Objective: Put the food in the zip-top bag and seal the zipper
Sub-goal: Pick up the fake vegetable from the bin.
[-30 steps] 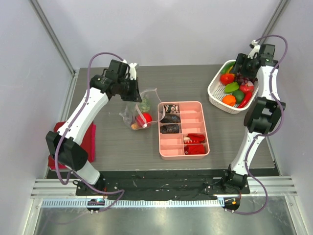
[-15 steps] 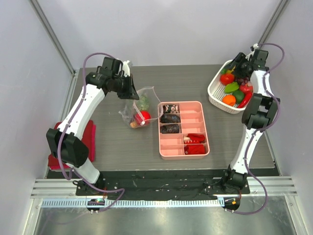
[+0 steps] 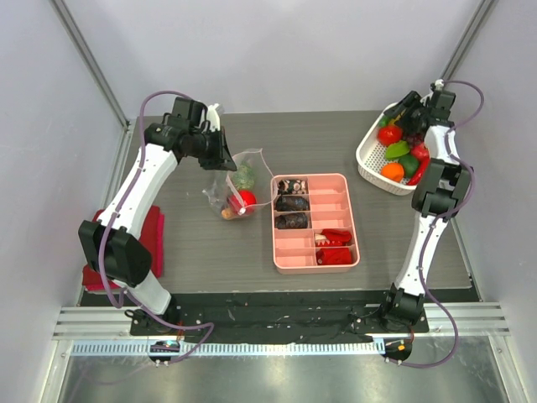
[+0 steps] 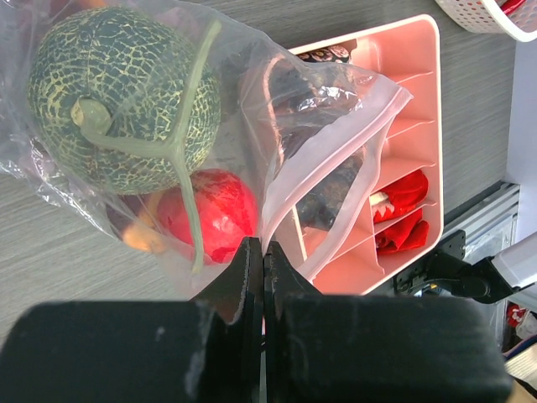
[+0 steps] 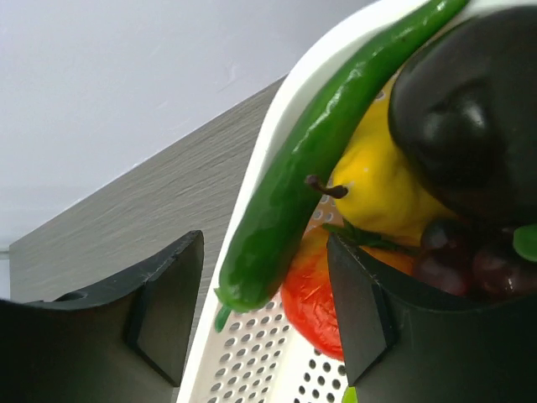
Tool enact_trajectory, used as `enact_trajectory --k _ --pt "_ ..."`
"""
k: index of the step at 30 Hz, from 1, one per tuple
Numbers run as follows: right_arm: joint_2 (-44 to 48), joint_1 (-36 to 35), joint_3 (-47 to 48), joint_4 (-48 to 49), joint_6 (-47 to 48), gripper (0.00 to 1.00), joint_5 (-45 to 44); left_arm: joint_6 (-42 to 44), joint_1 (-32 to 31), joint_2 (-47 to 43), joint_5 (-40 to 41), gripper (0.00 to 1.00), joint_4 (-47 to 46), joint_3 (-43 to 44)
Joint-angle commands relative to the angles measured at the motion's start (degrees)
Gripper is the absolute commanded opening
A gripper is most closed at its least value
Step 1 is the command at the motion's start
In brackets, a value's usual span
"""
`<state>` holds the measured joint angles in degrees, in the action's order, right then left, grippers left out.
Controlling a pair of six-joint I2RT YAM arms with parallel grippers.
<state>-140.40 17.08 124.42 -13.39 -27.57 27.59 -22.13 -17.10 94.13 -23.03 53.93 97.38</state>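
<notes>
The clear zip-top bag (image 3: pixel 237 186) hangs left of the pink tray. It holds a green netted melon (image 4: pixel 117 96), a red fruit (image 4: pixel 211 214) and an orange piece (image 4: pixel 143 238). My left gripper (image 4: pixel 263 250) is shut on the bag's edge by the whitish zipper strip (image 4: pixel 352 189) and holds it up; it also shows in the top view (image 3: pixel 225 159). My right gripper (image 5: pixel 267 285) is open over the white basket (image 3: pixel 367 159) at the far right, its jaws either side of a long green chili (image 5: pixel 294 197). A yellow pear (image 5: pixel 377 189) and a red tomato (image 5: pixel 315 311) lie beside it.
A pink compartment tray (image 3: pixel 346 222) with dark lumps and red pieces stands mid-table, right of the bag. A red folded cloth (image 3: pixel 151 243) lies at the left edge. The basket also holds an orange (image 3: pixel 392 171), a green piece (image 3: pixel 398 150) and a red chili (image 3: pixel 419 172).
My left gripper has lifted the bag's edge and drawn it slightly back and left. My right gripper has moved left and down over the basket's far corner.
</notes>
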Motion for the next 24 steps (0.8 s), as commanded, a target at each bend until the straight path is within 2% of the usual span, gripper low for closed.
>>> enact_trajectory --k 1,10,13,16,22,24 --pt "-2.1 -0.6 2.9 3.9 -1.6 0.66 0.0 0.2 0.6 0.2 -1.1 0.00 -0.1 2.8" --pt "-5.4 -0.9 4.4 7.0 -4.9 0.65 0.9 0.2 0.8 0.8 -1.1 0.00 0.3 2.9" --pt "-6.1 -0.9 5.2 8.5 -6.6 0.62 1.6 0.4 0.8 1.1 -1.0 0.00 0.3 2.9" --pt "-5.1 -0.8 5.5 9.0 -7.1 0.53 2.1 0.4 0.9 1.2 -1.0 0.00 0.4 3.0" --pt "-0.8 0.3 1.5 9.3 -11.2 0.23 4.1 0.2 1.0 1.8 -1.7 0.00 0.6 3.4" --pt "1.5 1.0 0.1 9.3 -13.7 0.17 5.4 0.2 1.1 1.6 -2.0 0.00 0.5 3.3"
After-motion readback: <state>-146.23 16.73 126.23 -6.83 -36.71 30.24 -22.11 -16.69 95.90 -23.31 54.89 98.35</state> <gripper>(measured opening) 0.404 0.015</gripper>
